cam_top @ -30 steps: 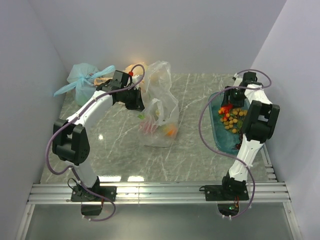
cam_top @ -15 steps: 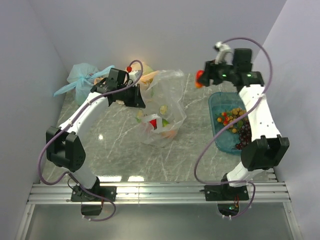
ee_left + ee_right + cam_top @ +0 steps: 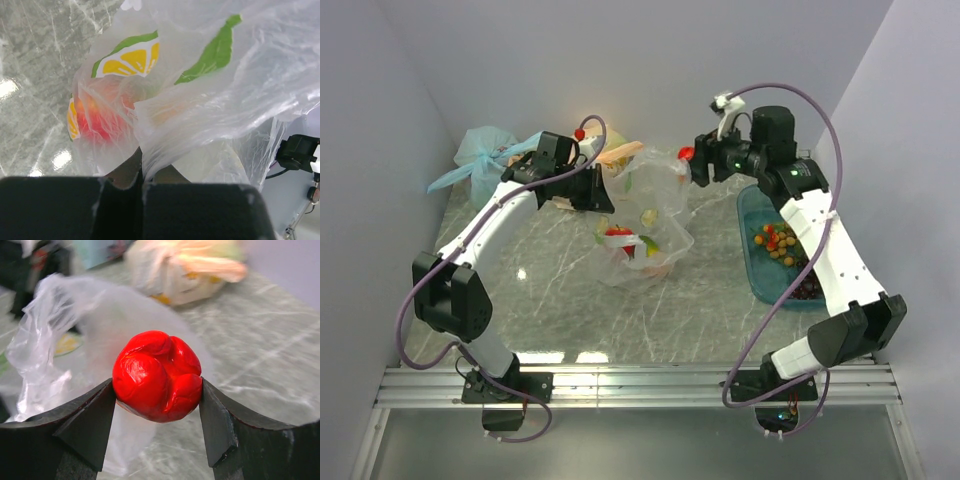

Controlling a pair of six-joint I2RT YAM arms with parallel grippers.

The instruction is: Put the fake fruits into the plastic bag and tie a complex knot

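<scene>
The right end effector (image 3: 693, 166) is grasping a glossy red lumpy plastic fruit (image 3: 687, 153) between its two dark fingers, jaws spread wide around it. It is hovering above the grey marble desk (image 3: 550, 290), just at 2 o'clock of the thin transparent crinkly plastic bag (image 3: 665, 200). In the right wrist view that fruit is sitting squarely between the fingertips, with the bag's film lying beyond it toward 10 o'clock. The left end effector (image 3: 588, 192) is clenching shut on the bag's rim at the bag's 10 o'clock side and is holding the film up. Inside the bag a round red fruit (image 3: 618, 235) and an orange fruit (image 3: 660, 265) are lying near the bottom. The wrinkles and a printed lemon pattern are blurring the rest, so the count inside is hard to tell. The right arm is crossing over a teal plastic tray (image 3: 763, 278) of small mixed fruits (image 3: 775, 240) at 3 o'clock, against the right wall. An orange-yellow bag (image 3: 620, 153) at 12 o'clock is partly hidden behind the clear bag and the left arm. A light blue knotted bag (image 3: 480, 160) is sitting in the 10 o'clock corner. Bare marble is showing from the clear bag toward 6 o'clock, up to the metal rail (image 3: 640, 380).
</scene>
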